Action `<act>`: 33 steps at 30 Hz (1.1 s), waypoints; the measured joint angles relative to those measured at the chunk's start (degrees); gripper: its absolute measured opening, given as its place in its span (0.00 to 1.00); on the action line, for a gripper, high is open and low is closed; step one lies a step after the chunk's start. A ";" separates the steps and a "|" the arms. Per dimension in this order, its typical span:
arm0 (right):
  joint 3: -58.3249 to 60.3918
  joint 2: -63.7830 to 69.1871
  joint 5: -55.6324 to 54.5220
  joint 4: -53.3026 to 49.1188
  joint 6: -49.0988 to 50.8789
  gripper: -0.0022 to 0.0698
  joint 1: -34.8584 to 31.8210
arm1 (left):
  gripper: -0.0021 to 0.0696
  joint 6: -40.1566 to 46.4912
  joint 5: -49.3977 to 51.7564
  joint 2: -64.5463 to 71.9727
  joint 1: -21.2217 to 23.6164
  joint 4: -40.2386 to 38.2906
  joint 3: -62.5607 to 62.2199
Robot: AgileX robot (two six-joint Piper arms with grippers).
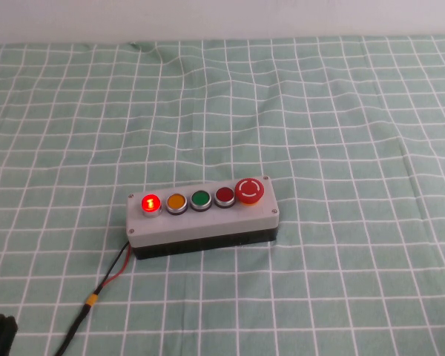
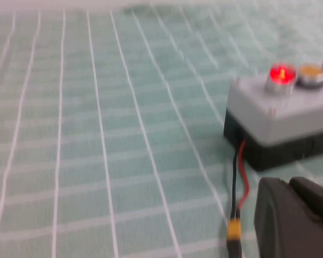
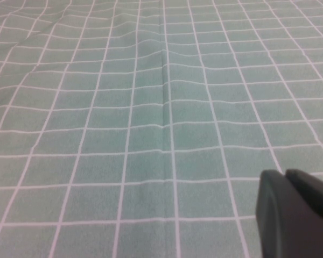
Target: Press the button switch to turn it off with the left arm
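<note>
The button switch (image 1: 150, 202) is a small round red button, lit, at the left end of the grey five-button box (image 1: 208, 225). It also shows glowing in the left wrist view (image 2: 281, 74), on the box (image 2: 274, 115). My left gripper (image 1: 0, 330) sits at the near left corner of the table, well short of the box. Its black fingers (image 2: 286, 183) lie together and hold nothing. My right gripper (image 3: 285, 174) is out of the high view; it hovers over bare cloth, fingers together and empty.
On the box, rightwards from the lit button, are an amber button (image 1: 176, 201), a green one (image 1: 200, 199), a dark red flat one (image 1: 225, 196) and a big red mushroom button (image 1: 250, 190). A red-and-black cable (image 1: 107, 278) with a yellow connector (image 2: 234, 230) runs from the box's left end toward my left gripper. A green checked cloth (image 1: 319, 111) covers the table.
</note>
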 joint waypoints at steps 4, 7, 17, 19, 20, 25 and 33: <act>0.00 0.00 0.00 0.00 0.00 0.01 0.00 | 0.03 0.00 -7.82 0.00 0.00 0.00 0.00; 0.00 0.00 0.00 0.00 0.00 0.00 0.00 | 0.03 0.00 -13.03 0.00 0.00 0.00 0.00; 0.00 0.00 0.00 0.00 0.00 0.01 0.00 | 0.03 0.00 -20.34 0.00 0.00 -0.15 0.00; 0.00 0.00 0.00 0.00 0.00 0.01 0.00 | 0.03 0.00 -24.81 0.00 0.00 -0.90 0.00; 0.00 0.00 0.00 0.00 0.00 0.01 0.00 | 0.03 -0.23 -28.10 0.00 0.00 -1.55 0.00; 0.00 0.00 0.00 0.00 0.00 0.01 0.00 | 0.03 -3.00 -48.43 0.00 0.00 -4.85 0.00; 0.00 0.00 0.00 0.00 0.00 0.01 0.00 | 0.03 -5.26 -50.62 0.00 0.00 -7.67 -8.81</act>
